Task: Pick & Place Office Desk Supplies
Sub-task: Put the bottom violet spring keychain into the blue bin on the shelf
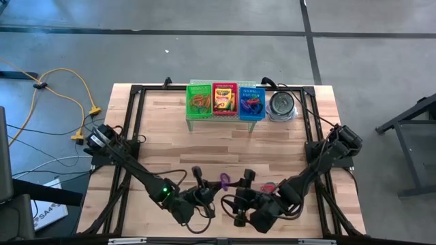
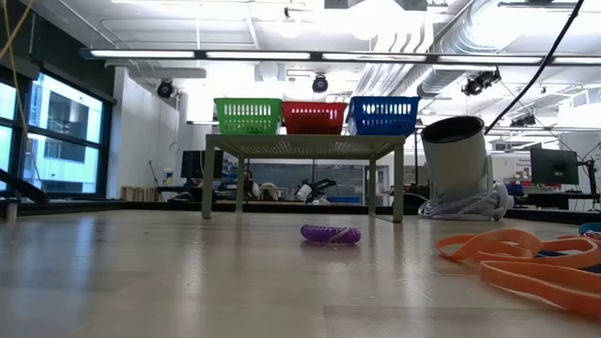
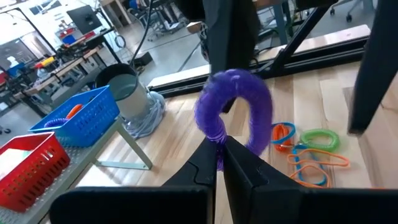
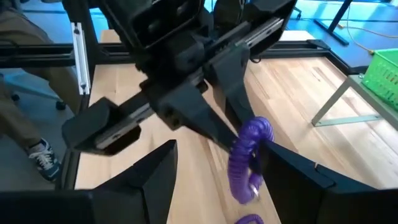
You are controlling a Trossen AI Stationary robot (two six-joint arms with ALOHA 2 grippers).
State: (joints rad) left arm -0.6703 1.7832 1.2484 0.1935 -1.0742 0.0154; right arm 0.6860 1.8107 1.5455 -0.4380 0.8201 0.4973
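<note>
Purple coiled band [image 3: 235,107]: one loop, pinched at its lower edge between the pressed-together fingers of the left claw [image 3: 220,149], held clear of the table near its front edge, about midway across. The right wrist view shows the same loop hanging from the left arm's fingers.

Right claw [image 4: 214,177]: just beside the left one, fingers spread and holding nothing, with the purple loop hanging between them.

Second purple band [image 2: 331,235]: lying loose on the bare wood, a little farther in than the two claws.

Orange bands [image 2: 526,263]: a loose tangle on the table to the right, near the front. The left wrist view shows orange and green loops [image 3: 309,149] lying together there.

Wire stand [image 1: 225,117]: far side of the table, carrying three baskets in a row. Green basket [image 1: 199,99] on the left, with bands inside. Red basket [image 1: 224,99] in the middle, with crayon boxes [image 1: 224,101]. Blue basket [image 1: 251,102] on the right, with bands inside.

Metal tin [image 1: 281,105]: just right of the stand.

Handling note, as a judgement: the loop is gripped at one thin edge only, so the carry to a far basket should be slow and level. Lift above the basket rim before crossing it, and part the fingers only once the loop hangs wholly inside.
</note>
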